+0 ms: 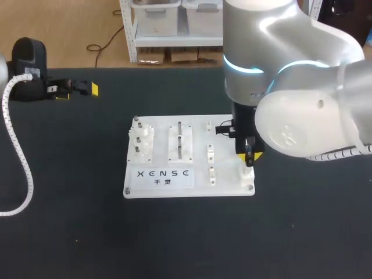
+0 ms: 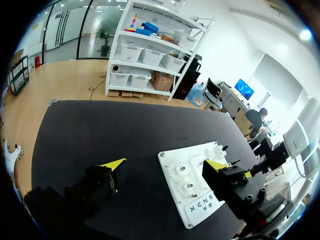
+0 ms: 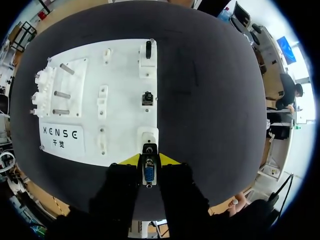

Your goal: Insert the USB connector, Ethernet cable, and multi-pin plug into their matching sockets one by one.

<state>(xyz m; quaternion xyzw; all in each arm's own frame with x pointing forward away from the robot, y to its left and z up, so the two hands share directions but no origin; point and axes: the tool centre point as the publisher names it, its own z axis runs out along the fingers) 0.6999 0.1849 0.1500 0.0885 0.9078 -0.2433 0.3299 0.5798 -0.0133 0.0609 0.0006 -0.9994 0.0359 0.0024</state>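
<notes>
The white board (image 1: pixel 226 174) lies mid-table with a row of sockets along its right side. My right gripper (image 1: pixel 250 154) hangs over the board's near right corner, shut on the multi-pin plug (image 3: pixel 149 175), whose blue pin face shows between the yellow tips. The plug sits just short of the nearest white socket (image 3: pixel 148 136). Farther along the row, the middle socket (image 3: pixel 147 97) has a dark part in it and the far socket (image 3: pixel 148 50) has a black piece in it. My left gripper (image 1: pixel 75 89) rests at the far left of the table, open and holding nothing (image 2: pixel 165 165).
White gears on pegs (image 1: pixel 141 139) stand at the board's left end, and a fixture with upright rods (image 1: pixel 179 142) stands in its middle. My left arm's coiled white cable (image 1: pixel 23 168) trails over the table's left side. Dark mat surrounds the board.
</notes>
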